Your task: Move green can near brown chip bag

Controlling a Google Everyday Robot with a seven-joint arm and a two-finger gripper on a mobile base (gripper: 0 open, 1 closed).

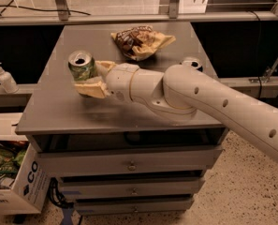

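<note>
The green can (80, 63), light green with a silver open top, stands upright at the left middle of the grey cabinet top (59, 111). My gripper (88, 77) is shut on it: one tan finger (91, 89) lies in front of the can, the other (104, 65) to its right. I cannot tell whether the can's base touches the surface. The brown chip bag (141, 41), dark brown and tan, lies at the back middle of the top, well to the right of and beyond the can.
A dark blue can (191, 62) stands at the right edge, mostly hidden behind my arm. A soap dispenser (5, 78) sits on a ledge at the left. A cardboard box (14, 184) stands on the floor at the lower left. Drawers (131, 164) fill the cabinet front.
</note>
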